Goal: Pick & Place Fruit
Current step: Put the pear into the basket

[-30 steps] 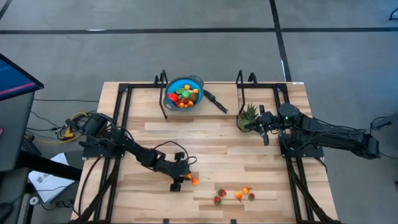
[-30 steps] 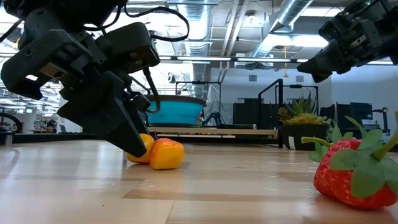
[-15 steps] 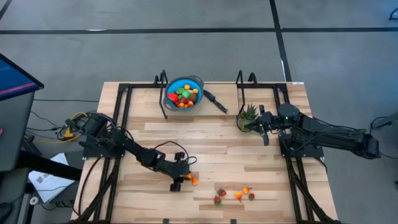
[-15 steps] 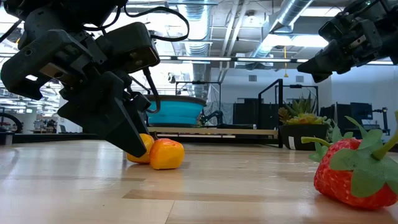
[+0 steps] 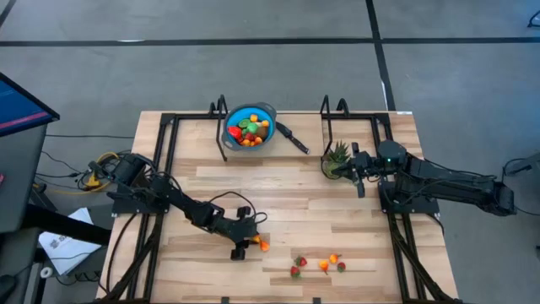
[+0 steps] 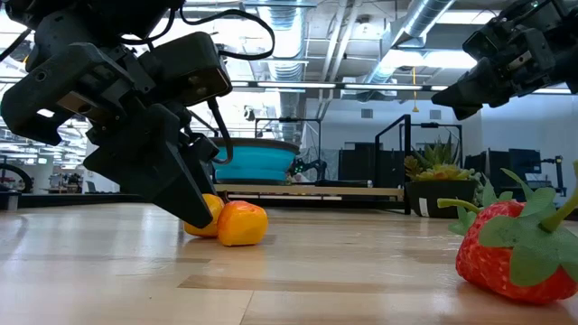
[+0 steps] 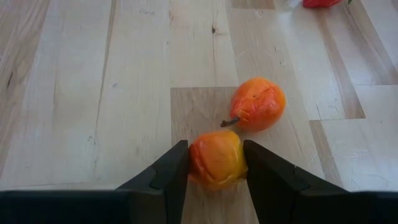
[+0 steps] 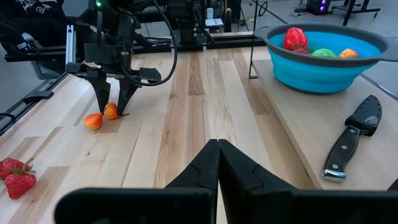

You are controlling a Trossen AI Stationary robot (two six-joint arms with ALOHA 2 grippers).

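The left end effector [image 7: 214, 171] is down at the counter [image 5: 295, 207] surface near the front edge, a little left of the middle. Its two dark fingers [image 7: 166, 177] stand on either side of one orange fruit [image 7: 216, 159], pressed close against it with almost no gap, so it has that piece gripped while the piece rests on the wood. A second orange fruit with a short stem [image 7: 258, 104] lies just beyond the held one, touching or nearly touching it, outside the fingers. In the low view the same pair shows at the tip of the left end effector [image 6: 185, 212], the free piece [image 6: 242, 223] sitting on the boards beside the finger.

More fruit lies to the right along the front edge: a small loose group of strawberries and orange pieces [image 5: 321, 265], apart from the left end effector. One strawberry [image 6: 510, 248] fills the low view's near right.

The blue bowl [image 5: 251, 125] stands near the back edge, left of centre, with red, green and orange fruit [image 8: 323, 50] inside it. A black-handled knife [image 8: 351, 137] lies on the counter just beside the bowl.

The right end effector [image 8: 217, 152] hangs above the counter near the right side, beside a spiky green plant [image 5: 336, 157], fingers pressed together with nothing between them.
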